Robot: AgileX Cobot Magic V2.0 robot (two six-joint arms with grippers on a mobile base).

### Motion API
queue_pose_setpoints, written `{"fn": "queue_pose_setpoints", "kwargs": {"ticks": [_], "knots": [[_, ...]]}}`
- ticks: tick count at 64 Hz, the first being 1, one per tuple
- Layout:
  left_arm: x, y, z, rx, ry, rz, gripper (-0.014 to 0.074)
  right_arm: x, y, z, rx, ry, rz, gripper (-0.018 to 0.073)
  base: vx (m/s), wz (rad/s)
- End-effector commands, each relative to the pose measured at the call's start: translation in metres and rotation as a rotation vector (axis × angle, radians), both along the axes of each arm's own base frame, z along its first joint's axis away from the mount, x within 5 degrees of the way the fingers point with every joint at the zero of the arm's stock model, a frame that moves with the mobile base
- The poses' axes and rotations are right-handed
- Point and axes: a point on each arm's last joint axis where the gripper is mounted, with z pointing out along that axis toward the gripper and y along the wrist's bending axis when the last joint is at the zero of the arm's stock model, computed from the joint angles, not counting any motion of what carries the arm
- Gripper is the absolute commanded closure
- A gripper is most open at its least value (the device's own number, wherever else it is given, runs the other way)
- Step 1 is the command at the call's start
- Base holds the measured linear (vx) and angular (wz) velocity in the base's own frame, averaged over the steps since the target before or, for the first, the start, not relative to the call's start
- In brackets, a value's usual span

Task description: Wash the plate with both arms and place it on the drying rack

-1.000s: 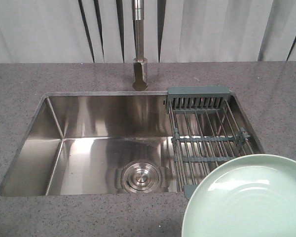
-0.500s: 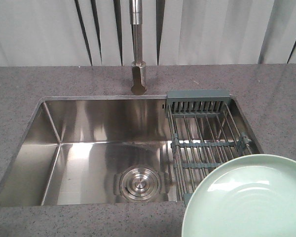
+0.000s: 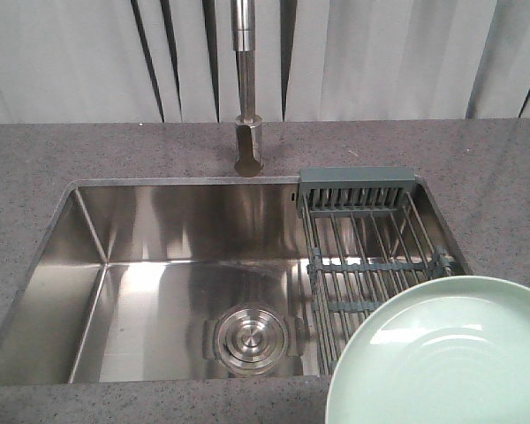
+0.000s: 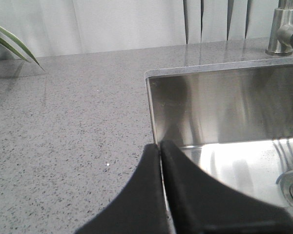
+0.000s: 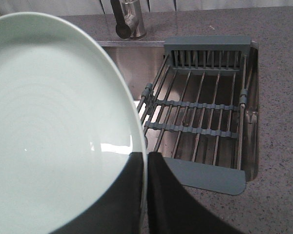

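The pale mint-green plate [image 3: 450,362] fills the lower right of the front view, overlapping the near end of the drying rack [image 3: 371,247]. In the right wrist view the plate [image 5: 53,112] stands on edge at the left. My right gripper [image 5: 146,158] is shut on its rim, one black finger on each face. The drying rack [image 5: 200,117] lies just right of the plate, across the sink's right end. My left gripper [image 4: 159,148] is shut with nothing between its fingers, over the sink's left rim. Neither arm shows in the front view.
The steel sink [image 3: 159,230] is sunk into the grey speckled counter [image 3: 88,146], with a round drain [image 3: 250,336] in its floor. A steel faucet [image 3: 245,88] stands behind it at the middle. A plant leaf [image 4: 10,41] pokes in at the far left.
The sink, faucet and rack have slid lower in the front view while the plate keeps its place in the frame. The plate now covers more of the rack's near end.
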Motion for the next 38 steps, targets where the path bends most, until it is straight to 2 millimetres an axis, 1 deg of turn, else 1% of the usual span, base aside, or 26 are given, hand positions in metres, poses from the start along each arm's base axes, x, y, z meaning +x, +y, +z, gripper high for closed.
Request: {"fn": "queue_pose_setpoints", "kwargs": {"ticks": [1, 38], "knots": [[-0.0012, -0.0001, 0.0157, -0.006, -0.113, 0.000, 0.0603, 0.0024, -0.0001, 0.0128, 0.031, -0.078, -0.015, 0.0561, 0.04, 0.00], [-0.0012, -0.0001, 0.0157, -0.006, -0.113, 0.000, 0.0603, 0.0024, -0.0001, 0.0128, 0.031, -0.078, -0.015, 0.0561, 0.03, 0.00]]}}
